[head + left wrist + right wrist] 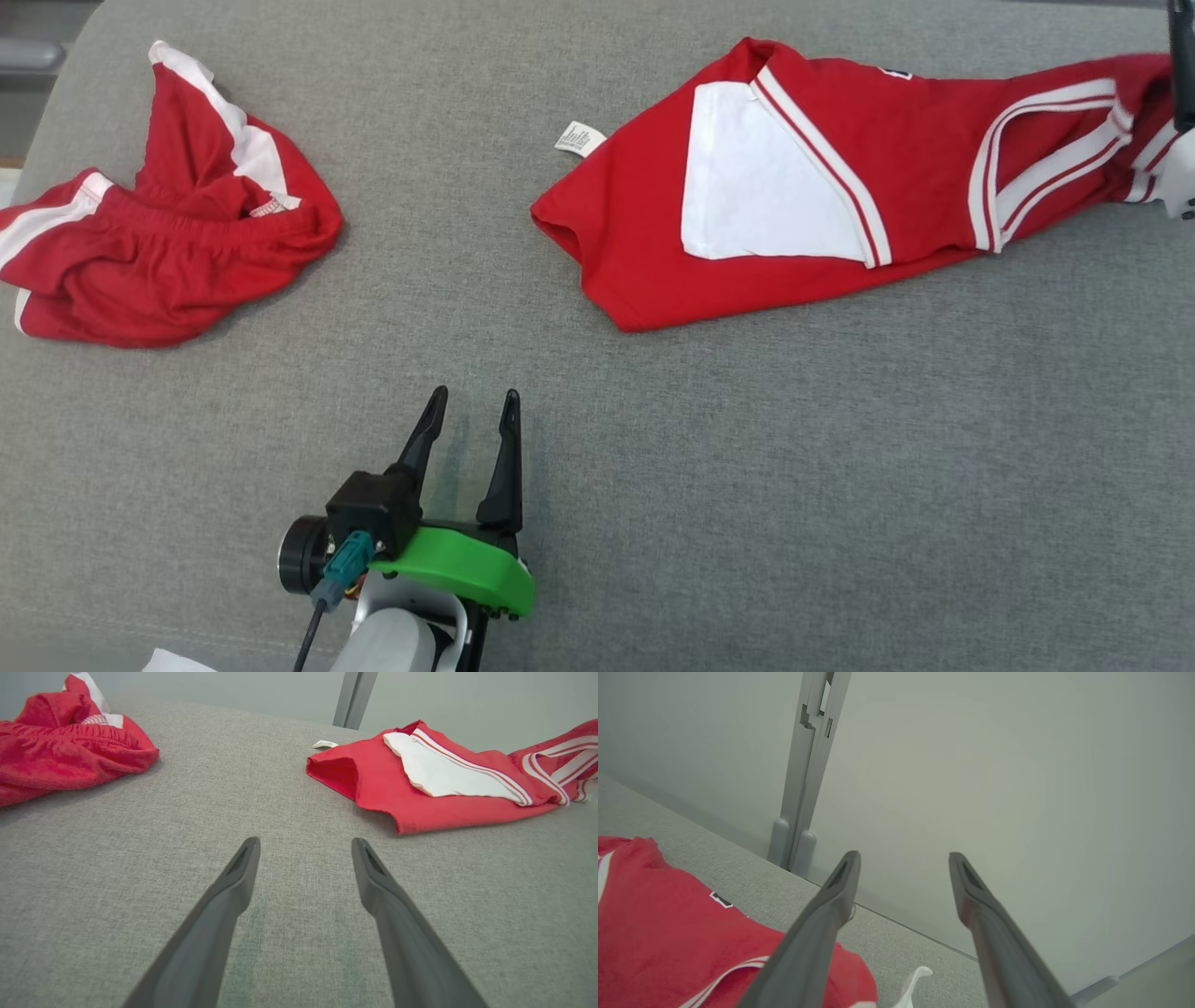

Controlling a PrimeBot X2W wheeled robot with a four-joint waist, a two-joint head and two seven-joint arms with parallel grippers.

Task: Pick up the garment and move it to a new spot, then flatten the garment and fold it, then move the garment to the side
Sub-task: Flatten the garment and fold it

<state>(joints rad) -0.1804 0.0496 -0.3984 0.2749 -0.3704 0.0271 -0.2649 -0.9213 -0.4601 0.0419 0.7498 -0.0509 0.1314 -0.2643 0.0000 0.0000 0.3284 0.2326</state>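
The red shirt (915,140) lies on the right half of the grey bench (653,467), doubled over itself into a narrow band, with its white panel (756,177) facing up and a small label (580,139) poking out at the far-left corner. Its striped end runs to the right border of the head view. There the right fingers (831,905) hover spread wide with nothing between them, pointing toward the wall (1017,788) behind the bench. The left fingers (507,457) are likewise open and empty, low over bare bench, well apart from the shirt. We judge flattening to be the next job. The danger is pinching both layers at once, so the shirt drags along as a lump instead of opening. A hard pull at the striped end could also slide it toward the bench's edge. The crumpled red shorts (168,252) at far left look alike, so we might reach for the wrong piece.
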